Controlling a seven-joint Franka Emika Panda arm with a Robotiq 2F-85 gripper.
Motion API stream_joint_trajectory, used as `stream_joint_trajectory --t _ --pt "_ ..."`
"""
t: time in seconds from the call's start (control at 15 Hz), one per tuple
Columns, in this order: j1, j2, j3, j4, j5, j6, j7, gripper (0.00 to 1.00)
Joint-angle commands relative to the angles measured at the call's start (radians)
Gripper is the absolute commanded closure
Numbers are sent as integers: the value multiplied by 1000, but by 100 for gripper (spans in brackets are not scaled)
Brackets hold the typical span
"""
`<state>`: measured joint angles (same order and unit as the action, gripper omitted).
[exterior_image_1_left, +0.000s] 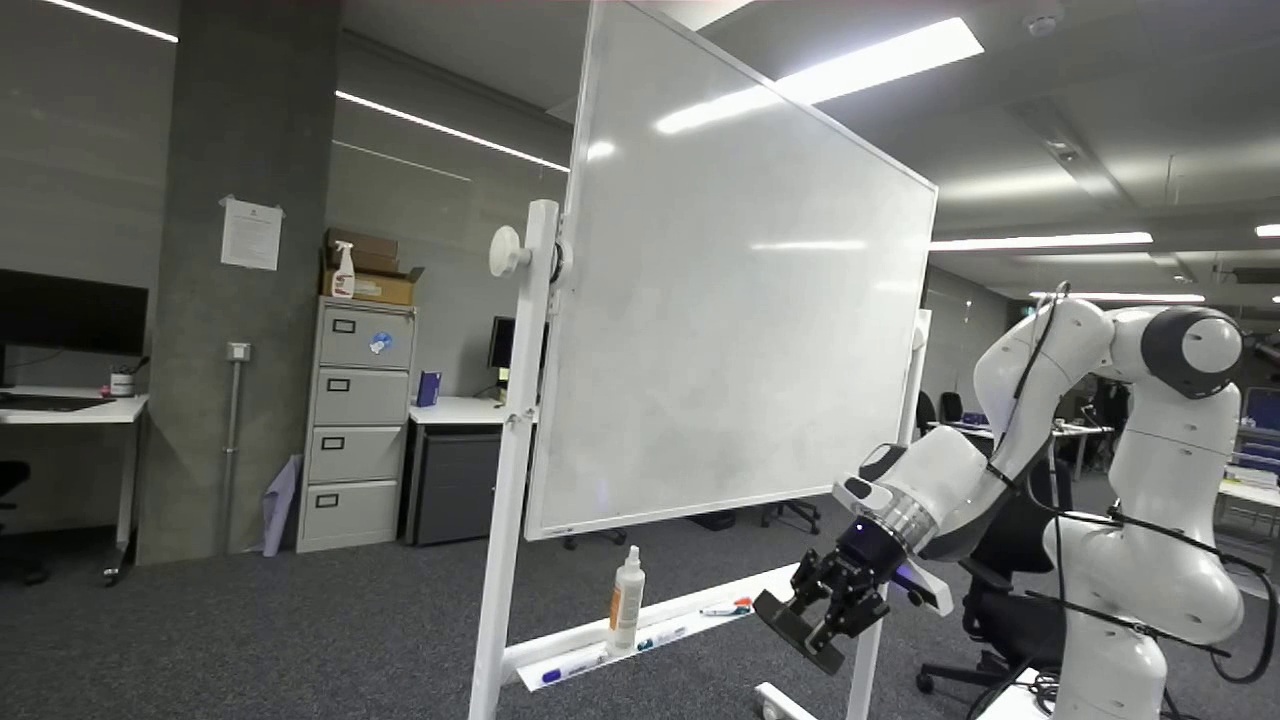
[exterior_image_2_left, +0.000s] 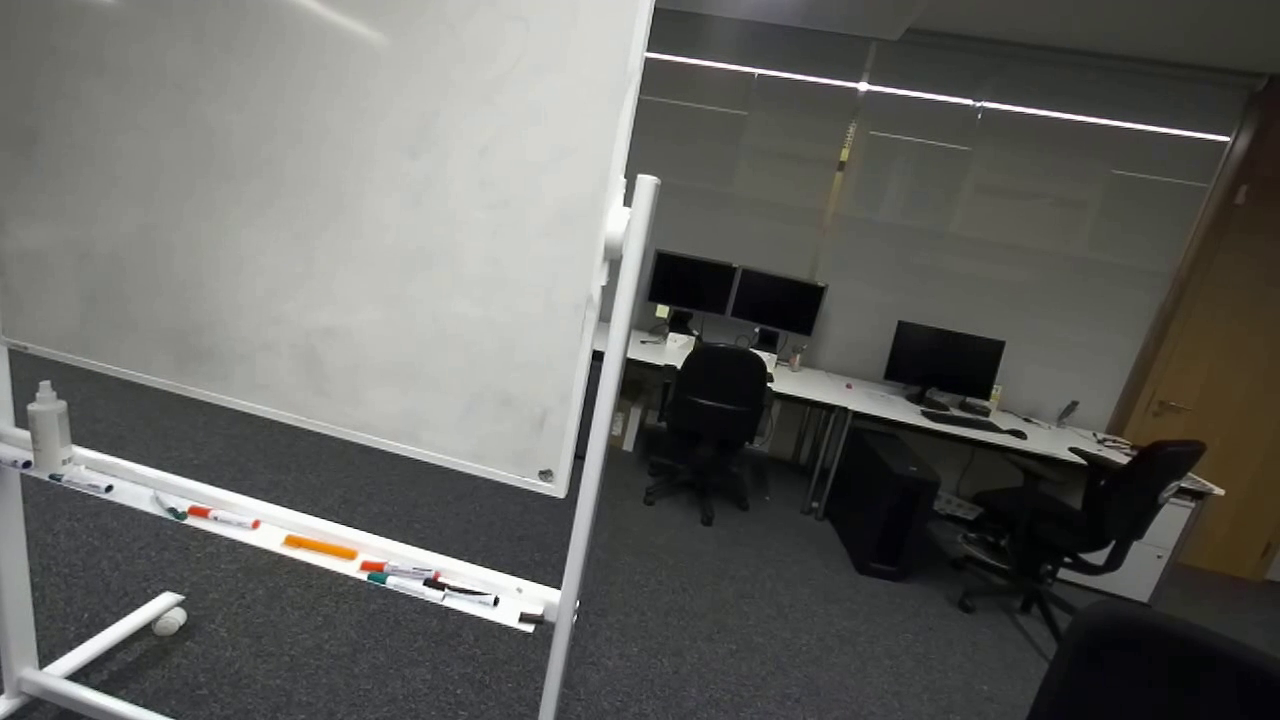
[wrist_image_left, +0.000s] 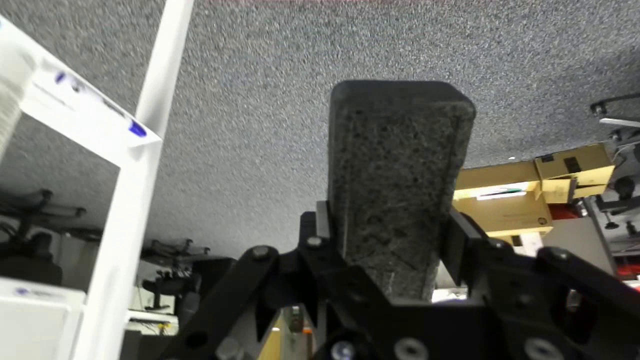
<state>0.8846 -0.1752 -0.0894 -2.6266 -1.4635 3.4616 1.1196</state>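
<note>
Tool (wrist_image_left: 387, 231) clamped on a dark rectangular block (wrist_image_left: 400, 170), held up in the air by the whiteboard (exterior_image_1_left: 720, 330).

Its jaws stand partway apart, one against each long side of the block, whose far end juts out beyond them over grey carpet (wrist_image_left: 250, 165). In an exterior view the block hangs tilted, lower than the board's bottom edge, near the pen tray (exterior_image_1_left: 693, 622), which carries an upright white bottle (exterior_image_1_left: 626, 605) with markers (exterior_image_1_left: 572, 669) lying around it.

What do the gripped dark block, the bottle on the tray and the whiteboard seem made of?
Dark block: possibly felt or foam; matte, speckled face. Bottle: probably plastic; smooth, opaque, moulded-looking shape. Whiteboard: hard coated panel, exact material unclear; glossy, with bright reflections.
</note>
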Motion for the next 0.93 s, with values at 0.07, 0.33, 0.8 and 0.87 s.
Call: stream_joint_trajectory --t 0.07,0.33,0.8,0.87 --pt "10 -155 -197 -214 -76 0 145 70" --pt "-82 -153 -274 -172 -273 -26 369 70" --pt "-78 -106 -276 -160 -246 -5 330 45" --pt "-78 -106 -276 -160 -246 -5 330 45"
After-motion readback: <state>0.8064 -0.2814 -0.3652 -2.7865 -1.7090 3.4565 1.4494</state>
